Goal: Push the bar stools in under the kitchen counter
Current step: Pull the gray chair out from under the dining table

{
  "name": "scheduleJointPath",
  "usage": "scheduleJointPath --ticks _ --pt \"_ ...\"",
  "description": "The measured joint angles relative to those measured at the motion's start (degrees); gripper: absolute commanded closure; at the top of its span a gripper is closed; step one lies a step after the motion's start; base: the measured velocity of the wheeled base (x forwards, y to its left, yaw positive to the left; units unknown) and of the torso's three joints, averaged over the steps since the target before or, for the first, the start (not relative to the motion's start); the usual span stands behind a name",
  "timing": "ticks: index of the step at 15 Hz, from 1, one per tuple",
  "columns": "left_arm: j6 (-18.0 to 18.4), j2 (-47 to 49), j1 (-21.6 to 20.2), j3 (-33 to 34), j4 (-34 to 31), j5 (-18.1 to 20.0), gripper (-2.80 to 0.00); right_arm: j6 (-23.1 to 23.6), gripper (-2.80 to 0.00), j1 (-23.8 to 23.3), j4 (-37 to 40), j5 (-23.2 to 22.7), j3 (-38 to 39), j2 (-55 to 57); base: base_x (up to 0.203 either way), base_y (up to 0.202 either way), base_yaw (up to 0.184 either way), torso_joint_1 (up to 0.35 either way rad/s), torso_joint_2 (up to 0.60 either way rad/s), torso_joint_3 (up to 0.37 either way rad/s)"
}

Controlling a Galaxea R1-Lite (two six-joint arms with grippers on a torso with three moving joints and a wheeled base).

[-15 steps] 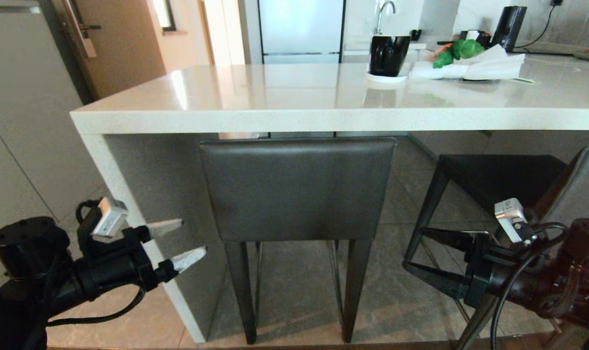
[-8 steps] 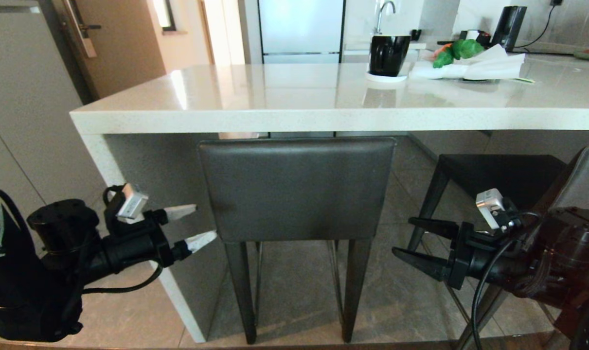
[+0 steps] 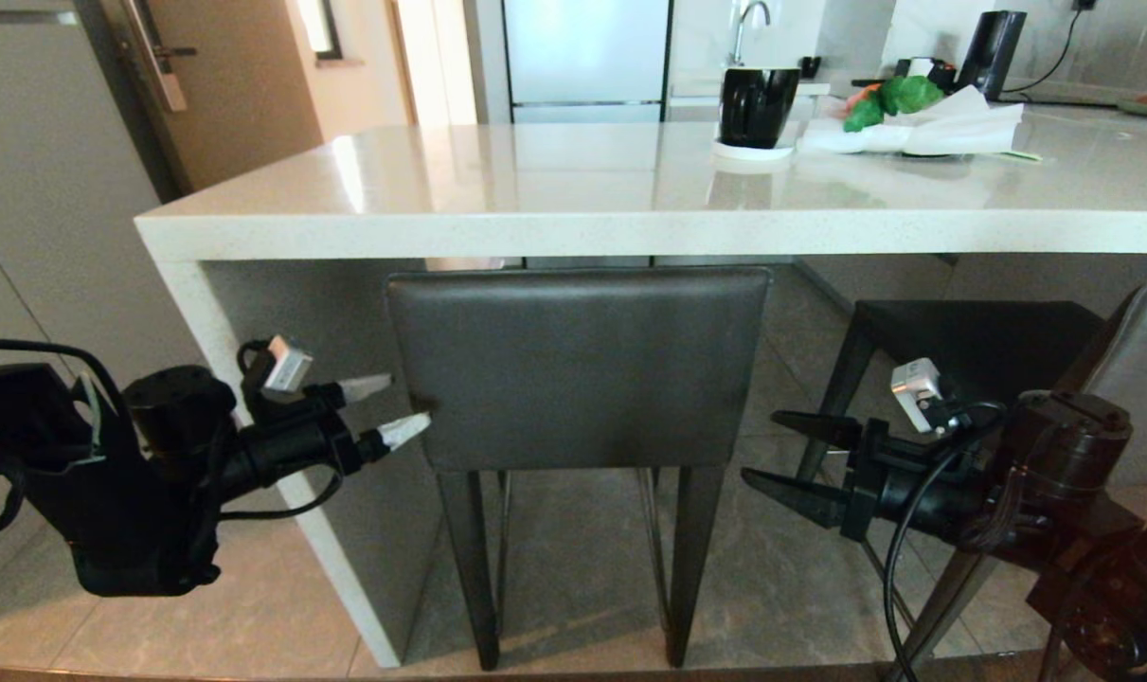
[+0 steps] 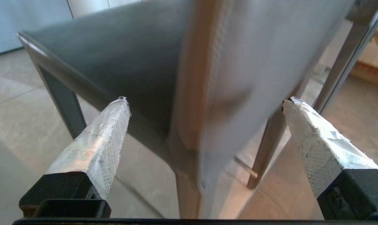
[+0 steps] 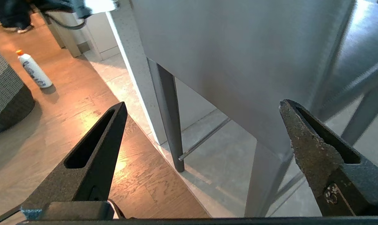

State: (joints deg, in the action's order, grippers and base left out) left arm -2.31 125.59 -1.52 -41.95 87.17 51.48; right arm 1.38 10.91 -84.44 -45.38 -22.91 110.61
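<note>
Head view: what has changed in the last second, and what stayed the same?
Both open grippers closed in on the middle bar stool: the left gripper rose rightward to its backrest's left edge, the right gripper rose leftward toward its right edge. Nothing was gripped. Stools and kitchen counter stayed put.

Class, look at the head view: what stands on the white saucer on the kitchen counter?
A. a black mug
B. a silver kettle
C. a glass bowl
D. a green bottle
A: a black mug stands on the white saucer towards the far side of the kitchen counter, beside some white paper with green vegetables.
</note>
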Motion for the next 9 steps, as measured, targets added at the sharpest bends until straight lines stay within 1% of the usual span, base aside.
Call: scheduleJointPath --ticks 2,3,6,8,9 --pt "-2.3 0.9 0.7 -2.7 0.0 0.0 -2.80 0.0 -2.80 0.4 0.0 0.0 -1.1 0.7 0.000 0.000 0.000 0.000 0.00 0.000" --pt "-2.9 1.1 1.1 -3.6 0.0 0.0 -2.80 0.0 -2.80 0.4 0.0 0.1 -1.8 1.2 0.000 0.000 0.000 0.000 0.00 0.000" --pt "-3.2 1.3 2.5 -4.5 0.0 0.1 -2.80 -0.1 -2.80 1.0 0.0 0.2 -4.0 3.0 0.000 0.000 0.000 0.000 0.00 0.000" --pt "-3.0 1.1 4.0 -3.3 0.0 -0.1 -2.80 -0.1 -2.80 2.1 0.0 0.2 -4.9 3.8 0.000 0.000 0.000 0.000 0.00 0.000" --pt "-2.8 0.8 5.2 -2.3 0.0 -0.8 -2.80 -0.1 -2.80 2.5 0.0 0.3 -5.1 4.2 0.000 0.000 0.000 0.000 0.00 0.000"
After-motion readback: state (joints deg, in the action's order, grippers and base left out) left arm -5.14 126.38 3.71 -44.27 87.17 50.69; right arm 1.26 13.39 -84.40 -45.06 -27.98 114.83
